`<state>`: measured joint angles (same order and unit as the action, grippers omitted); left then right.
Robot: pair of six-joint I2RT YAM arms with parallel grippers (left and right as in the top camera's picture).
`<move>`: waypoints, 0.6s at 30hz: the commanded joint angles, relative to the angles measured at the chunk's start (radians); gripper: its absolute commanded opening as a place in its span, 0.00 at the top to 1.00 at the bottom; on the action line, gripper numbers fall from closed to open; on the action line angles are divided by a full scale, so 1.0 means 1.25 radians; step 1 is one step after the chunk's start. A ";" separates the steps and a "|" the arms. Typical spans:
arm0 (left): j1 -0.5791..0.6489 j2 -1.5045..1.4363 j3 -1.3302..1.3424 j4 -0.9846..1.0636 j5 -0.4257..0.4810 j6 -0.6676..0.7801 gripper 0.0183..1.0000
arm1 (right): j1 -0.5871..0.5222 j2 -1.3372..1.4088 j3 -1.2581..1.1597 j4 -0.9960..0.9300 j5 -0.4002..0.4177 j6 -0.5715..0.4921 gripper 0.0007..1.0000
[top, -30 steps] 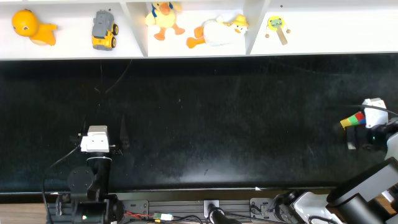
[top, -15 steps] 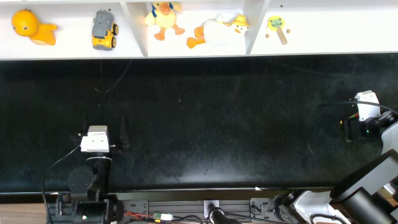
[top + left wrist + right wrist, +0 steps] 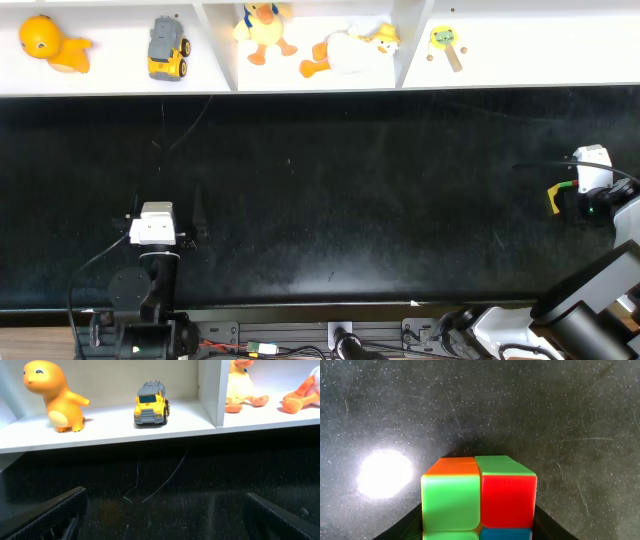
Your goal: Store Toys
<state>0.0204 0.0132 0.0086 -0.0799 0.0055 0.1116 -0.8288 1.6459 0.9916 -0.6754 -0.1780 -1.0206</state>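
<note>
A colour cube (image 3: 479,497) with green, red and orange tiles sits between the fingers of my right gripper (image 3: 479,516), which is shut on it just above the black tabletop. From above, that gripper (image 3: 574,196) is at the table's far right edge, with a yellow corner of the cube (image 3: 553,197) showing beside it. My left gripper (image 3: 166,203) is open and holds nothing near the front left; in its wrist view the left gripper (image 3: 165,496) faces the white shelf (image 3: 115,435).
The shelf (image 3: 320,80) runs along the back in compartments. It holds an orange dinosaur (image 3: 50,42), a yellow toy truck (image 3: 167,48), a yellow duck plush (image 3: 263,30), a white duck plush (image 3: 350,50) and a small rattle (image 3: 444,43). Black tabletop (image 3: 350,200) spans the middle.
The right gripper turned and shifted a little left and toward the back while open, then closed on the cube, which is now mostly hidden under it from above. The left arm stayed still.
</note>
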 commanded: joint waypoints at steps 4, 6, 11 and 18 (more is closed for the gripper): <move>0.005 -0.009 -0.001 -0.004 -0.006 0.012 0.00 | 0.006 -0.046 -0.004 -0.004 -0.011 0.049 0.67; 0.005 -0.009 -0.001 -0.004 -0.006 0.012 0.00 | 0.012 -0.075 -0.004 -0.003 -0.011 0.068 0.68; 0.005 -0.009 -0.001 -0.004 -0.006 0.012 0.00 | 0.041 -0.136 0.008 -0.009 -0.014 0.114 0.75; 0.005 -0.009 -0.001 -0.004 -0.006 0.012 0.00 | 0.109 -0.147 0.085 -0.060 -0.020 0.178 0.75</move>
<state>0.0204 0.0128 0.0086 -0.0799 0.0055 0.1116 -0.7231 1.4818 1.0317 -0.7498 -0.1791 -0.8585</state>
